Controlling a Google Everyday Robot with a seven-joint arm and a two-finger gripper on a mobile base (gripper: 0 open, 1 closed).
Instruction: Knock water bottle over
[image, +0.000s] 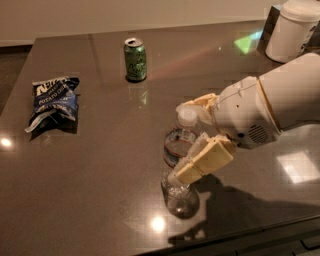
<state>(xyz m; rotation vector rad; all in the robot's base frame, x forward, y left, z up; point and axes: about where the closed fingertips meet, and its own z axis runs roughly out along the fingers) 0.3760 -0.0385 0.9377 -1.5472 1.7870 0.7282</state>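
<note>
glossy dark brown tabletop (100, 175), pale wall (125, 15) behind; small clear ribbed water bottle (174, 150) standing near front edge between spread fingers of the cream gripper (180, 142), one finger hiding its midsection; white canister (292, 30) cropped.

1. You have the table (90, 200) filling the view, with everything resting on it.
2. The water bottle (176, 152) stands close to the near edge, a little right of centre.
3. The gripper (179, 142) reaches in from the right and sits at the bottle, its fingers spread apart: one finger on the bottle's far side by the cap, the other across its near side lower down.
4. The soda can (135, 60) stands well behind the bottle, toward the far side and slightly left.
5. The chip bag (52, 100) lies at the left, well apart from both can and bottle.
6. The canister (295, 30) stands at the far right corner, behind the arm.
</note>
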